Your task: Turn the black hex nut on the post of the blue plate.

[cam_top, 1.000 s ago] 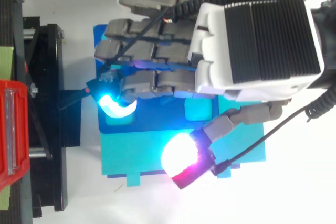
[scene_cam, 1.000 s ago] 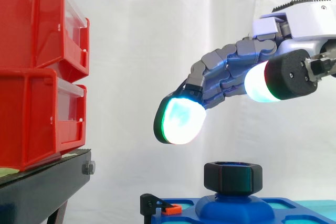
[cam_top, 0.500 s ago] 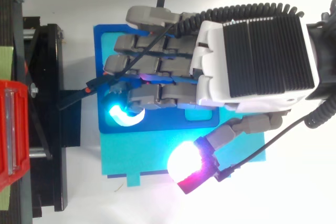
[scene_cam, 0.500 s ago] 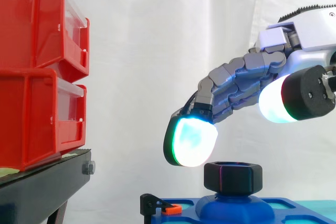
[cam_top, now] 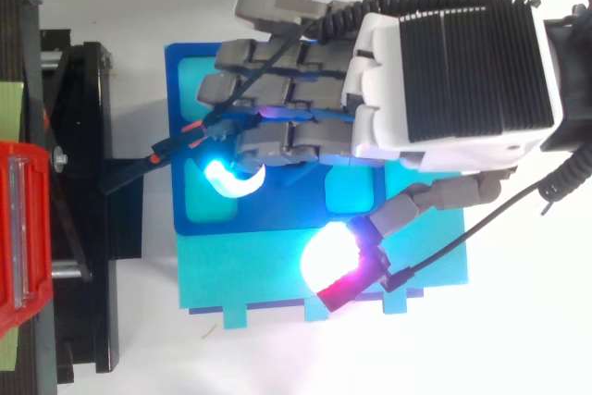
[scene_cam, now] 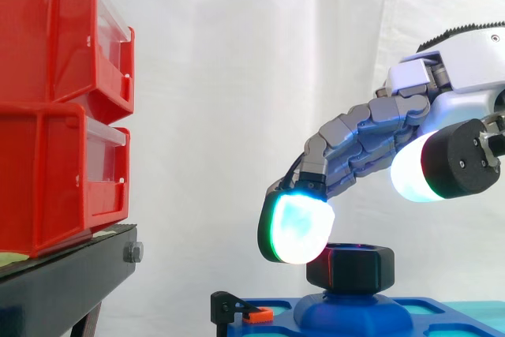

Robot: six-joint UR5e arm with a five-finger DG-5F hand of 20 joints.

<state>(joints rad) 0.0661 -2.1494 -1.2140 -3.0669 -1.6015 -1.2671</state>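
The black hex nut sits on the raised post of the blue plate at the bottom of the side view. My hand reaches in from the right and hangs over it, open, with its fingers bent downward. One glowing white-cyan fingertip is at the nut's upper left edge; I cannot tell whether it touches. The thumb pad is raised well above and to the right of the nut. From above, the hand covers the nut, and the blue plate shows around it.
Two stacked red bins stand on a black stand at the left. A small black bracket with an orange clip sits at the plate's left end. A teal plate adjoins the blue one.
The hand has come down and shifted right in the side view. Its lit fingertip dropped from well above the nut to the nut's upper left edge.
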